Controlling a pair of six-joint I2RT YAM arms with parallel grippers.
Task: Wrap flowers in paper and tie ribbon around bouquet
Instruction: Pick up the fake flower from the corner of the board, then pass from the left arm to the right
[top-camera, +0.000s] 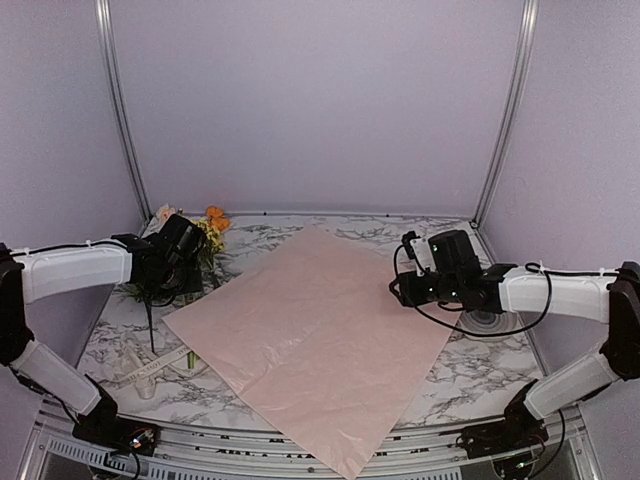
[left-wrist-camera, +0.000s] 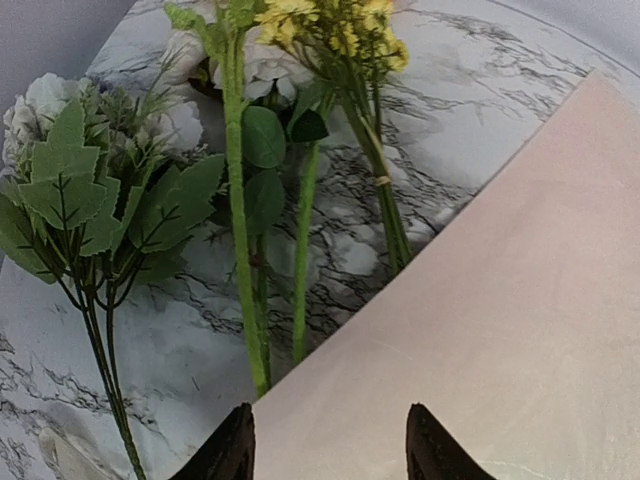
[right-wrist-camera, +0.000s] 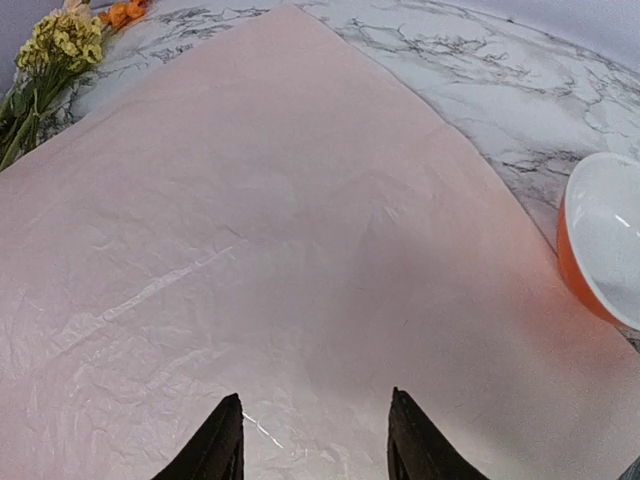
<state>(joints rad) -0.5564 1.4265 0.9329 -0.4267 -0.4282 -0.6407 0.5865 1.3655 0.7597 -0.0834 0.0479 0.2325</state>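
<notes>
1. Nearest, at 8 o'clock on the marble table (top-camera: 460, 375), the ribbon (top-camera: 150, 368) lies loose, apart from the paper. Its lettering is too small to read.
2. The paper (top-camera: 320, 340) lies flat and creased across the middle, set as a diamond. One corner points to 6 o'clock and reaches the table's front rim; the opposite corner points to 12.
3. The right gripper (right-wrist-camera: 312, 435) is at 3 o'clock over the paper's right part. Its fingers are spread with only pink sheet showing between them, and it grips nothing.
4. Just off the paper's 3 o'clock edge stands a bowl (right-wrist-camera: 600, 235), orange outside and white inside. No label shows on it.
5. The left gripper (left-wrist-camera: 330, 440) is at 10 o'clock over the paper's left edge. Its fingers are spread and hold nothing.
6. Farthest, at 10 to 11 o'clock, the flowers (left-wrist-camera: 240, 200) lie on the marble, untouched. Some of their stems run under the paper's edge, with the yellow, white and orange heads pointing away from it.
</notes>
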